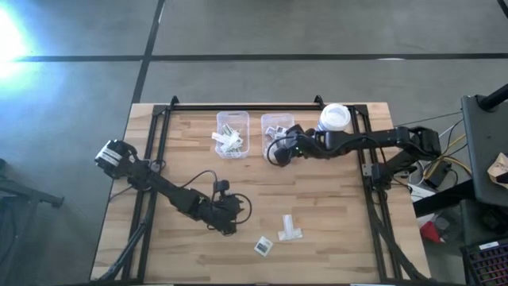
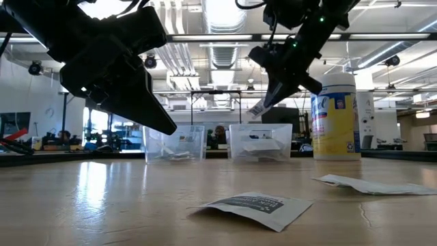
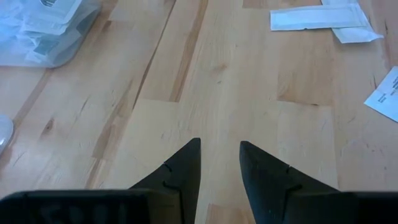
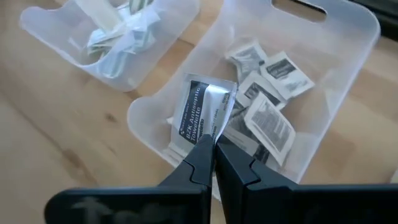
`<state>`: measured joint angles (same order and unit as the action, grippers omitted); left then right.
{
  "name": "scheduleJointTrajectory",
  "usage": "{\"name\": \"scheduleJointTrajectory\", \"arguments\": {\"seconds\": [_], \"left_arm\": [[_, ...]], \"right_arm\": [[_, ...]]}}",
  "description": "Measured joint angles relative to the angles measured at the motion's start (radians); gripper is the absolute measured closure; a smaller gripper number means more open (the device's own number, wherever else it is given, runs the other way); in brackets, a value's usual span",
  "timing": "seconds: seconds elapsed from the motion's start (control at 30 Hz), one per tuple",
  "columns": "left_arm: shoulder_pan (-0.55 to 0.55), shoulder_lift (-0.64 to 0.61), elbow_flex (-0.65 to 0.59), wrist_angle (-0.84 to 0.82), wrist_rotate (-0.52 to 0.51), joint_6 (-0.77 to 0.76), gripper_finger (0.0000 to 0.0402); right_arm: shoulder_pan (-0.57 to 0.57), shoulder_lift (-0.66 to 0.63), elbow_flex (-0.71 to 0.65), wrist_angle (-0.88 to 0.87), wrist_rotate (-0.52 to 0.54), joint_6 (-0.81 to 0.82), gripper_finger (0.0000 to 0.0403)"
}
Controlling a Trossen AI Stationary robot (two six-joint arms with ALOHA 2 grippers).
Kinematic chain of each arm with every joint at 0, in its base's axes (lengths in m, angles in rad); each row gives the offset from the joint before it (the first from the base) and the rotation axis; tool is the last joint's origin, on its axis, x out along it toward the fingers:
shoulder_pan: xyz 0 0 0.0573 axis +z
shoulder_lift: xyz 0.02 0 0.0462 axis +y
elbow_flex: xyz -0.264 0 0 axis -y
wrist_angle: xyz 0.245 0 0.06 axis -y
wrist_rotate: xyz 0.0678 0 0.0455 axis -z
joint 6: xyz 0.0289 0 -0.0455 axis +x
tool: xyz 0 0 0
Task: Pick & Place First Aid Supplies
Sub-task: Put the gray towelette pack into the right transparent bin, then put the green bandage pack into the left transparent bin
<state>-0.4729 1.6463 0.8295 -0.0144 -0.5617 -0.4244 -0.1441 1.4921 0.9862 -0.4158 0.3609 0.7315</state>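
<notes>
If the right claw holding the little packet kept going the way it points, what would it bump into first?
Probably the square packets in the clear bin below it. The right gripper, shut on a white packet, points down into that bin. Depth is hard to judge, but nothing else shows in between.

Bare tabletop (image 1: 333,206) mid-table; bins (image 1: 232,133), jar (image 1: 334,118) crowding far edge.

Bright overhead lights; floor (image 1: 16,40) glare, near table (image 2: 102,219) blurred.

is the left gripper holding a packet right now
No: the left gripper hangs open over bare wood, nothing between its fingers.
</notes>
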Motion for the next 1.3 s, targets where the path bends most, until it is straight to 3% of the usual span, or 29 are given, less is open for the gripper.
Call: {"name": "scheduleJointTrajectory", "arguments": {"seconds": [0.43,0.83,0.97,1.07,1.3], "left_arm": [[-0.001,0.000,0.000,0.002,0.003,-0.004,0.0280],[-0.001,0.000,0.000,0.002,0.004,-0.003,0.0280],[-0.001,0.000,0.000,0.009,0.005,-0.003,0.0280],[-0.001,0.000,0.000,0.037,0.036,0.012,0.0280],[-0.001,0.000,0.003,0.176,0.207,0.086,0.0280]], "right_arm": [[-0.068,0.000,-0.056,0.001,-0.003,0.078,0.0388],[-0.068,0.000,-0.045,0.005,-0.003,0.077,0.0321],[-0.068,-0.018,-0.045,0.005,-0.094,0.073,0.0308],[-0.049,-0.046,-0.045,0.005,-0.183,0.066,0.0303],[0.121,-0.130,-0.045,0.006,-0.161,0.065,0.0302]]}}
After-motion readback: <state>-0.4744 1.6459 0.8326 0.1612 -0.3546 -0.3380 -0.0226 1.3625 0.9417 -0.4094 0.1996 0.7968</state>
